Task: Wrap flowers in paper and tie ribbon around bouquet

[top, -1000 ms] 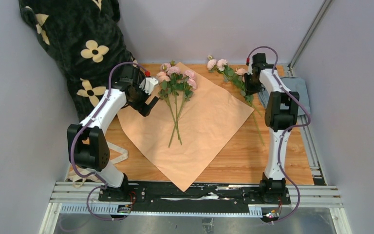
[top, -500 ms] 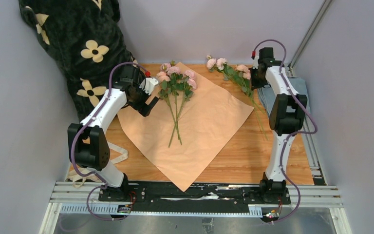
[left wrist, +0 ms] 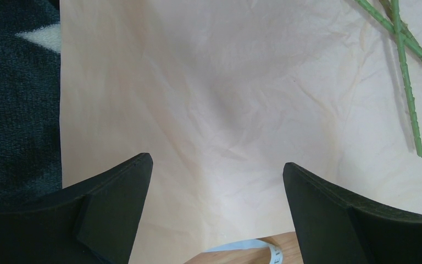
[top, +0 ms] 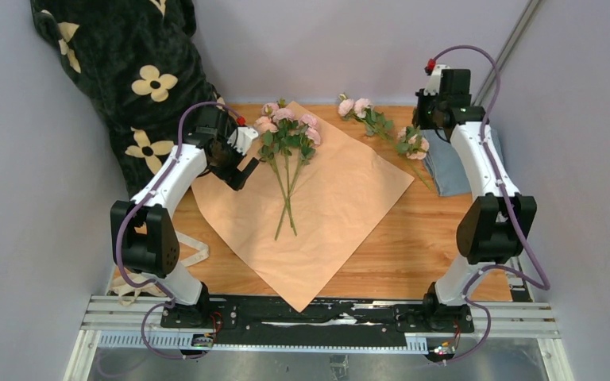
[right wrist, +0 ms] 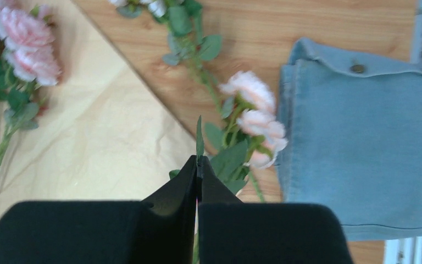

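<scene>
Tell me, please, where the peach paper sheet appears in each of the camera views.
Top external: paper, a diamond at mid-table.
Left wrist: paper fills most of the picture.
Right wrist: paper at the left.
Shared landmark: the flowers lying on it.

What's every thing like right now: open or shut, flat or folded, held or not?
paper: spread flat, peach side up.
flowers on the paper: lying loose, unwrapped.
far flower stem: lying on the table, off the paper.
held flower stem: pinched by the right gripper.
right gripper: shut on the held flower stem.
left gripper: open, empty, above the paper.
ribbon: loose, untied.
blue cloth: folded.
</scene>
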